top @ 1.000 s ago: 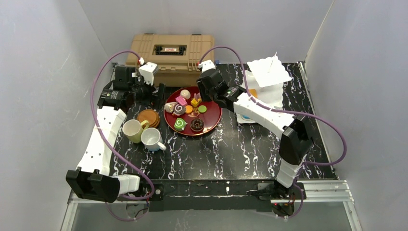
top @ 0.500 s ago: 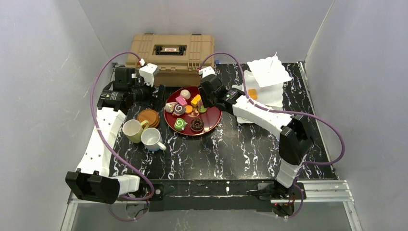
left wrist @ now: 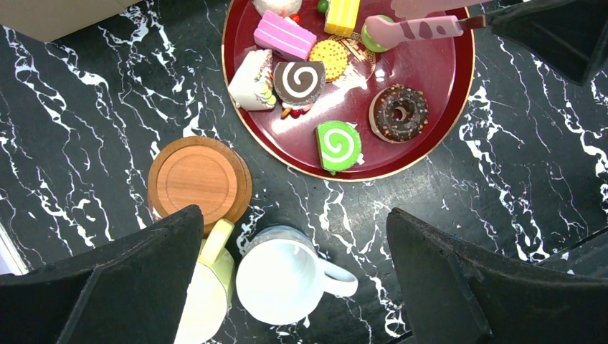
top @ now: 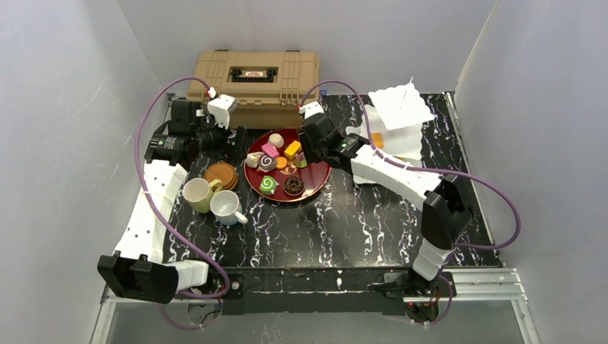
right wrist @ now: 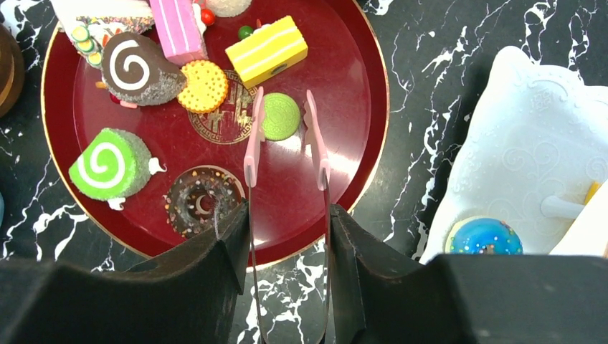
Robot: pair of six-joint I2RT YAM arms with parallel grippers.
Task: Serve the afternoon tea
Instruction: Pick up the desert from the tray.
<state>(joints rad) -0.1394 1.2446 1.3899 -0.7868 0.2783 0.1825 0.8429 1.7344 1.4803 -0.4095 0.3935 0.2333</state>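
The right gripper (right wrist: 287, 222) has slid over the glossy round red plate (right wrist: 351, 72), clamping pink-tipped metal tongs (right wrist: 252, 154). The left gripper (left wrist: 294, 229) gapes empty.

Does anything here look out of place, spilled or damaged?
Nothing is spilled or broken. Only this stands out: the yellow mug and the white mug stand on the table beside the stacked coasters, not on them.
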